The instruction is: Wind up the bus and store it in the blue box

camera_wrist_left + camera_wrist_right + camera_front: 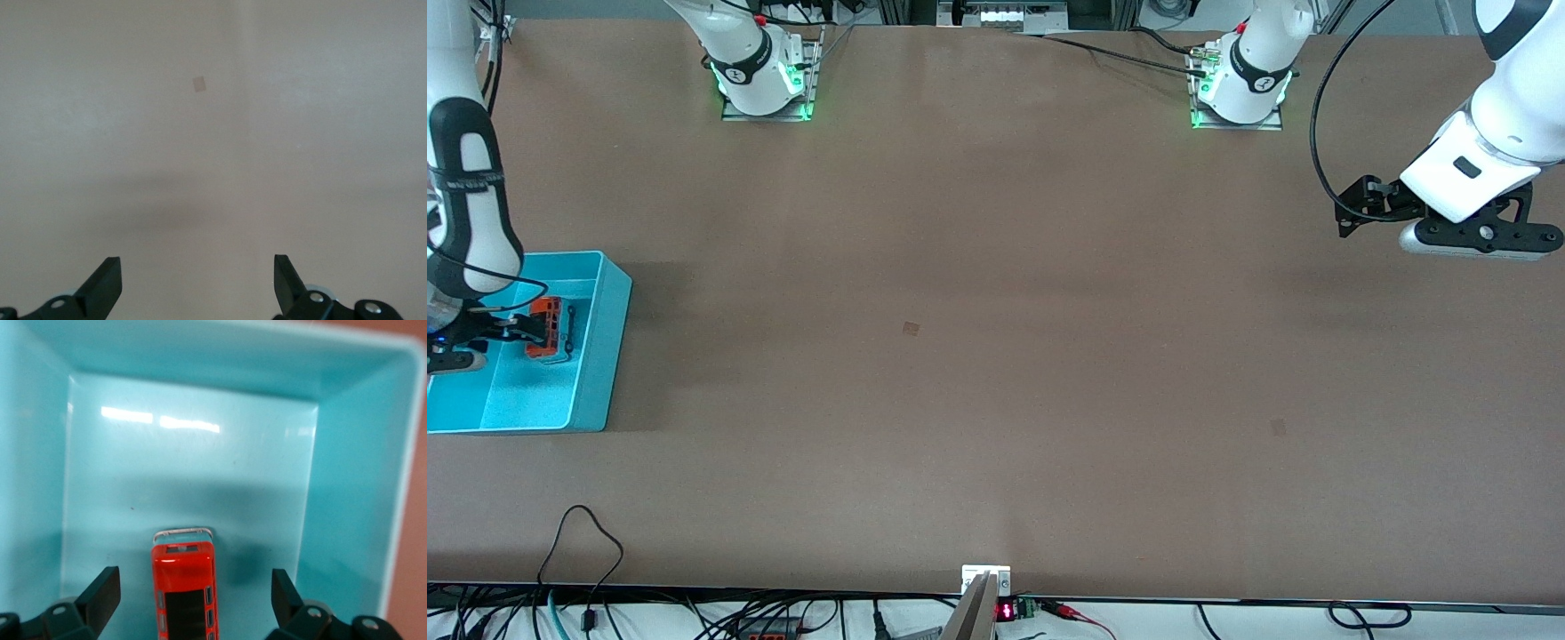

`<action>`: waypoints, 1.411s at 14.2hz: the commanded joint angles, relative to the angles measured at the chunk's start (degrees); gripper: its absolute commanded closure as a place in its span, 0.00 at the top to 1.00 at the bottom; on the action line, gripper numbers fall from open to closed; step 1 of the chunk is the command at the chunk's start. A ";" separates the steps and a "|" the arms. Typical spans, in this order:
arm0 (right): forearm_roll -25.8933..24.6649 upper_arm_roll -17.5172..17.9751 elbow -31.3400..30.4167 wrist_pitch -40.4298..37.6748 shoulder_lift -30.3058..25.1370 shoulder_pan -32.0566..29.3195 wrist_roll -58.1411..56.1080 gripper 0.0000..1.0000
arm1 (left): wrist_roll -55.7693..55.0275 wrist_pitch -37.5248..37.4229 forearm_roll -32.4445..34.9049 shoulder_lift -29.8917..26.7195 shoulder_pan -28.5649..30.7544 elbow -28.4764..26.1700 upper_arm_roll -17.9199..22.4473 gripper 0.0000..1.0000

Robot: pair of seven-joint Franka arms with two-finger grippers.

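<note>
At frame's left edge, the right gripper (193,597), jaws spread, hovers above the bus (549,330) inside the blue box (596,356); the left gripper (198,283) waits upper right over bare surface (996,356), jaws spread

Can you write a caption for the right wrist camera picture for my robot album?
Open right gripper hovering above the orange bus inside the blue box.

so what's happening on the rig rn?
The right gripper is above the blue box at the right arm's end of the table. Its jaws stand open above the bus, which sits on the box floor, apparently released. The left gripper waits, jaws open, over bare table at the left arm's end.
</note>
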 commanded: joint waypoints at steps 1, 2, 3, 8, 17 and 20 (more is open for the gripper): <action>0.57 0.78 -1.08 -3.00 -6.31 0.69 -1.86 1.00 | -0.50 -1.29 -0.69 0.61 0.02 1.64 -0.01 1.00; 0.48 0.87 -0.64 -6.84 -8.50 1.39 -1.34 1.00 | -0.50 -1.29 -0.69 0.61 0.02 1.64 -0.09 1.00; 0.22 0.87 1.36 -11.23 -9.91 2.70 -1.16 1.00 | -0.50 -1.29 -0.69 0.61 0.02 1.64 -0.09 1.00; -7.66 8.57 4.81 -25.04 -19.49 4.56 14.43 1.00 | -0.50 -1.29 -0.69 0.61 0.02 1.64 -0.09 1.00; -9.71 18.10 12.88 -46.50 -27.51 4.47 29.60 1.00 | -0.50 -1.29 -0.69 0.61 0.02 1.64 -0.01 1.00; -9.98 17.75 19.56 -54.06 -22.86 5.79 30.30 1.00 | -0.50 -1.29 -0.69 0.61 0.02 1.64 -0.01 1.00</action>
